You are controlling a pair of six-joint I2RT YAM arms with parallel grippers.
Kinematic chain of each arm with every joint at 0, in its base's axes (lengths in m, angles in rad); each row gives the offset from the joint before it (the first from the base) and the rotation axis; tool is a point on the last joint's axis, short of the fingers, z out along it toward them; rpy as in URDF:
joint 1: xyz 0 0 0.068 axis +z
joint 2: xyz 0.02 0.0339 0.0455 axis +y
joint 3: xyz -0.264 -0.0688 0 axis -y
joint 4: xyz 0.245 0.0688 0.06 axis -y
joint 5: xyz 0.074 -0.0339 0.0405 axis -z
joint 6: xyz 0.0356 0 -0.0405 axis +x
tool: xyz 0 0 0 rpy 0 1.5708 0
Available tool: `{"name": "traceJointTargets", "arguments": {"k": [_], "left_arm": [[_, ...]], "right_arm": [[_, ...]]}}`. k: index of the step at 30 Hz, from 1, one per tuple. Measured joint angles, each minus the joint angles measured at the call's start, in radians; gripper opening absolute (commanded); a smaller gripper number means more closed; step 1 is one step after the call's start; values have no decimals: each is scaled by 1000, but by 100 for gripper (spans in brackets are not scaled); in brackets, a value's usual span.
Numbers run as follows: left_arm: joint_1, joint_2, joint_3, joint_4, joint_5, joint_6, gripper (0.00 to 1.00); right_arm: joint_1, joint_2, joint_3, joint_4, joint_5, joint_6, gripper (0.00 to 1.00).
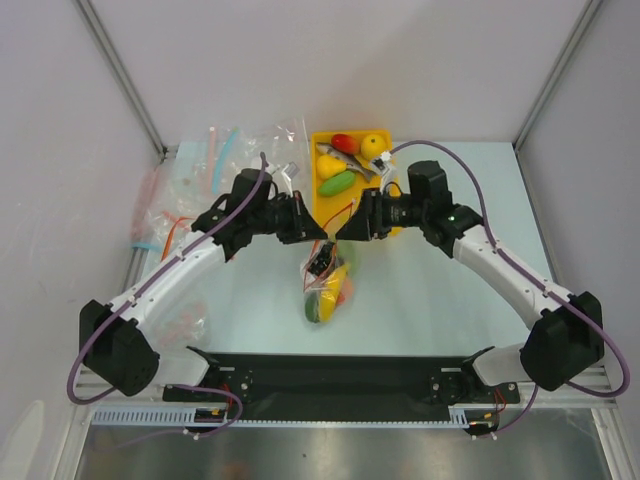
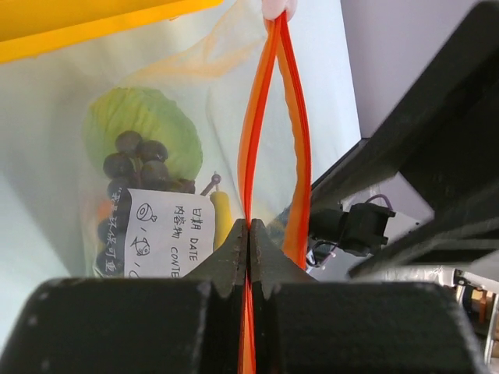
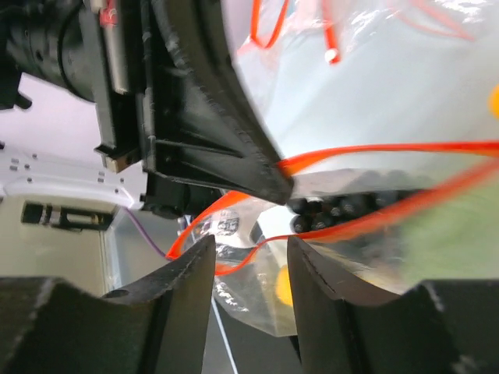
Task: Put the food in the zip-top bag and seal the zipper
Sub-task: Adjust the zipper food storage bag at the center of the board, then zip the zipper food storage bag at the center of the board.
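**L pincer** (image 2: 248,238): fingers together, clamped on zipper (image 2: 246,187). Past the pinch the two red strands bow apart, so the mouth is unsealed there.

**R pincer** (image 3: 248,269): fingers apart. A red strand crosses the gap betw. them in the wrist view; contact can't be told. It faces the L pincer tip-to-tip, just right of it, at centre of the surface (image 1: 440,290).

**Zip-top bag** (image 1: 328,290): clear, floppy. Its mouth is up at the pincers and its body trails nearward from them, mid-surface.

**Contents seen thru the plastic:**
- round green fruit (image 2: 144,117)
- black grape bunch (image 2: 132,160), against the green fruit
- banana (image 2: 221,222), beside the white label (image 2: 168,234)
- other coloured pcs in the top view, too small to name

**Yellow tray** (image 1: 316,165): just far of the pincers, centre. It holds several toy foods, incl. red (image 1: 345,143), yellow (image 1: 374,146) and green (image 1: 337,183) pcs.

**Spare pouches** (image 1: 225,145): clear, some w/ blue strips, heaped at the far-left, well apart from the bag.
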Motion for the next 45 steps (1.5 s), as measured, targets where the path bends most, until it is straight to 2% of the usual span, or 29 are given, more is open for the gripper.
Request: {"name": "traceJointTargets", "arguments": {"k": [6,8,17,20,23,27,37,43,45], "left_arm": [[0,23,2,-6,-3,55,1],[-1,42,13,-21,-4,78,1],[-1,78,61,-56,-5,159,0],[-2,78,69,-59,-3,193,0],[-2,78,70,-64,1,222,0],[-2,78,70,-70,12,248,0],[-2,78,70,-71,28,282,0],[-2,78,70,-71,41,297,1],[-2,78,70,-71,41,298,0]], "right_arm": [[-153,-18,-55,84,-43,57,55],[-178,-18,-50,80,-43,41,55],[-281,27,-46,63,-22,-82,70],[-281,35,-111,104,3,-138,73],[-281,17,-238,214,-3,-179,76],[-281,23,-304,321,-16,-204,75],[-281,225,-184,478,-130,-264,73],[-274,346,-132,601,-250,-221,74],[-269,359,-135,688,-283,-174,69]]}}
